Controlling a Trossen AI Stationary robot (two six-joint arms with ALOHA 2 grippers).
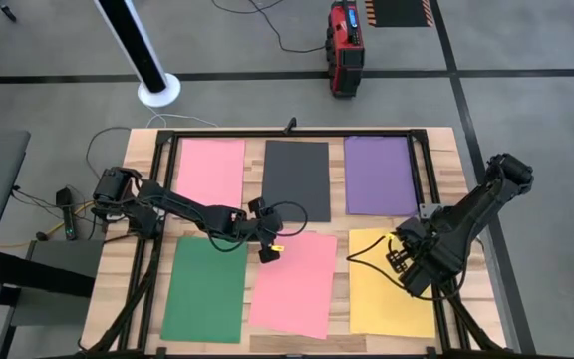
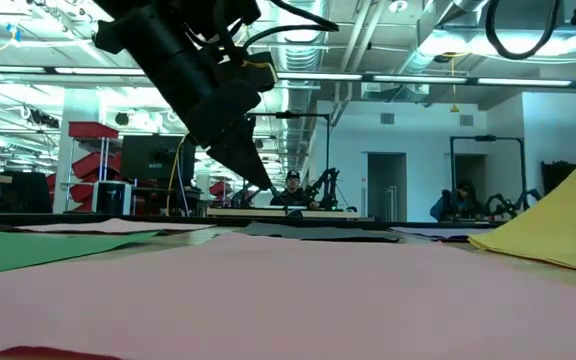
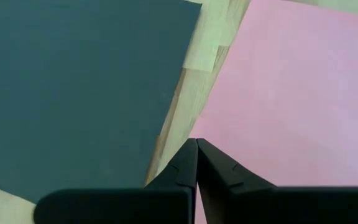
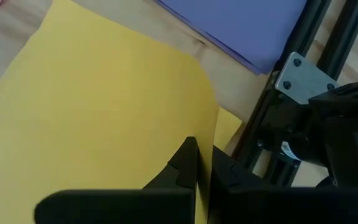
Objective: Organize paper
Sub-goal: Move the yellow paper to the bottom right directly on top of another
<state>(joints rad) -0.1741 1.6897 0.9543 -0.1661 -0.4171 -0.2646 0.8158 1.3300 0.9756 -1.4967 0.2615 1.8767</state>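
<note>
Six stacks of paper lie in two rows on the table (image 1: 138, 299) — pink, dark grey and purple behind, green, pink and yellow in front. The left gripper (image 1: 267, 251) reaches low across the middle, fingers pressed together on nothing, above the front pink sheet's corner. The right gripper (image 4: 202, 163) angles down at the table's right side — fingers closed on the yellow sheet's lifted edge.

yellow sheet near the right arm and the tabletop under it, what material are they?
The flat yellow rectangular sheet looks like matte card or construction paper: a thin edge, no gloss, and one side lifts off the table in the low view. The pale tabletop looks like unpainted wooden planks or butcher block, with visible grain and joined strips.
</note>
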